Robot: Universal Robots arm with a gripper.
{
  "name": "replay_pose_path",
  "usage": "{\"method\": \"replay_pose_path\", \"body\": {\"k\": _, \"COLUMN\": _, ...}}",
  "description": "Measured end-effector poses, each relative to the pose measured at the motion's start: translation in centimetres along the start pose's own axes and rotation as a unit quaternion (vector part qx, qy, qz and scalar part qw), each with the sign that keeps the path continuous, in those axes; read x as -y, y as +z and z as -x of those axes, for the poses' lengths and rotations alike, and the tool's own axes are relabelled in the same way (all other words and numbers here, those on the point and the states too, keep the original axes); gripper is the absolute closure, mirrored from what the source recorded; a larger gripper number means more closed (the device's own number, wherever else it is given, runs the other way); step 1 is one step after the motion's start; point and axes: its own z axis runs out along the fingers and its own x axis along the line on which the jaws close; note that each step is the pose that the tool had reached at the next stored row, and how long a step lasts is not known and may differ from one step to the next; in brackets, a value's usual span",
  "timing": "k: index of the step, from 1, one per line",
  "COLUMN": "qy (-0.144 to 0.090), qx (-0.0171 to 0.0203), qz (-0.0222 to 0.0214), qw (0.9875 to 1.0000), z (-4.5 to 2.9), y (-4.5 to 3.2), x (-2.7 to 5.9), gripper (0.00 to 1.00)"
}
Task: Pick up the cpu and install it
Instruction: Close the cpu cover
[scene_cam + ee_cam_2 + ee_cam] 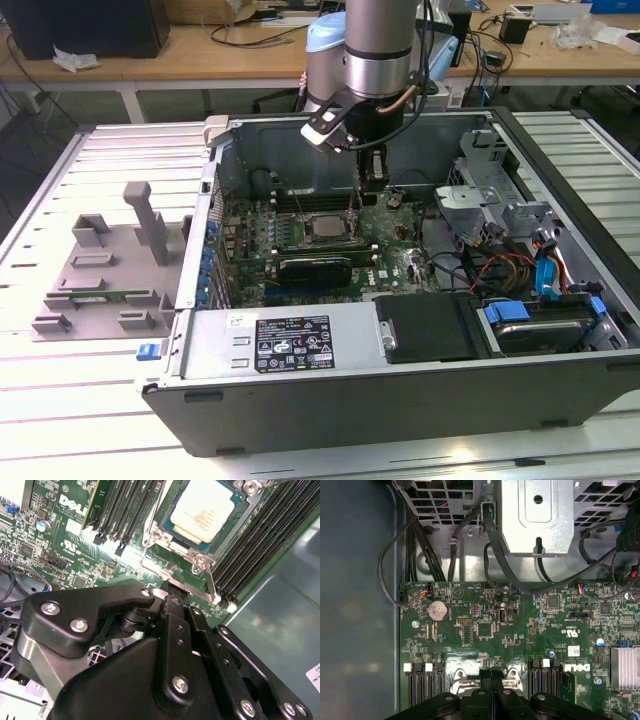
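The cpu (pixel 207 507) sits flat in its socket on the green motherboard (pixel 520 630), silver top up and ringed by the socket's metal frame (pixel 165 536). It is not in the gripper. In the exterior view the cpu (pixel 325 226) lies in the middle of the open computer case (pixel 300 400), a little toward the exterior view's left of the fingertips.

The rig's 1 gripper (pixel 170 592) hangs low over the board with its tips at the near edge of that frame, so the chip lies just ahead of the tips, across the frame's rim. They are near each other but apart. In the first wrist view the gripper (pixel 491 672) has its 2 fingers pressed together along a thin seam, clenched, with no chip between them. I cannot tell whether they pinch a thin part of the socket's latch wire.

The cpu is square, so it has no long axis to line up. Its edges run parallel to the black memory slots (pixel 260 540) on either side of the socket. In the exterior view the gripper (pixel 355 208) comes down nearly vertical from the wrist. I judge that any move toward the chip means a short shift across the frame's edge.
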Motion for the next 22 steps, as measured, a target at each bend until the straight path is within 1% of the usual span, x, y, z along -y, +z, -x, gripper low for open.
{"method": "replay_pose_path", "body": {"k": 2, "qy": 0.000, "qx": -0.0001, "qz": 0.0002, "qw": 1.0000, "z": 0.00, "y": 0.02, "x": 0.20, "gripper": 0.89}}
{"method": "replay_pose_path", "body": {"k": 4, "qy": 0.000, "qx": -0.0005, "qz": 0.0007, "qw": 1.0000, "z": 0.00, "y": 0.05, "x": 0.80, "gripper": 0.89}}
{"method": "replay_pose_path", "body": {"k": 12, "qy": 0.000, "qx": -0.0006, "qz": 0.0007, "qw": 1.0000, "z": 0.00, "y": 0.06, "x": 0.89, "gripper": 0.89}}
{"method": "replay_pose_path", "body": {"k": 14, "qy": 0.000, "qx": -0.0009, "qz": 0.0011, "qw": 1.0000, "z": 0.00, "y": 0.06, "x": 1.71, "gripper": 0.89}}
{"method": "replay_pose_path", "body": {"k": 17, "qy": 0.000, "qx": -0.0008, "qz": 0.0010, "qw": 1.0000, "z": 0.00, "y": 0.12, "x": 2.60, "gripper": 0.89}}
{"method": "replay_pose_path", "body": {"k": 18, "qy": 0.000, "qx": -0.0008, "qz": 0.0010, "qw": 1.0000, "z": 0.00, "y": 0.31, "x": 3.00, "gripper": 0.89}}
{"method": "replay_pose_path", "body": {"k": 20, "qy": 0.000, "qx": -0.0008, "qz": -0.0005, "qw": 1.0000, "z": 0.16, "y": 1.09, "x": 3.11, "gripper": 0.89}}
{"method": "replay_pose_path", "body": {"k": 22, "qy": 0.000, "qx": -0.0008, "qz": -0.0011, "qw": 1.0000, "z": 0.23, "y": 1.31, "x": 3.16, "gripper": 0.89}}
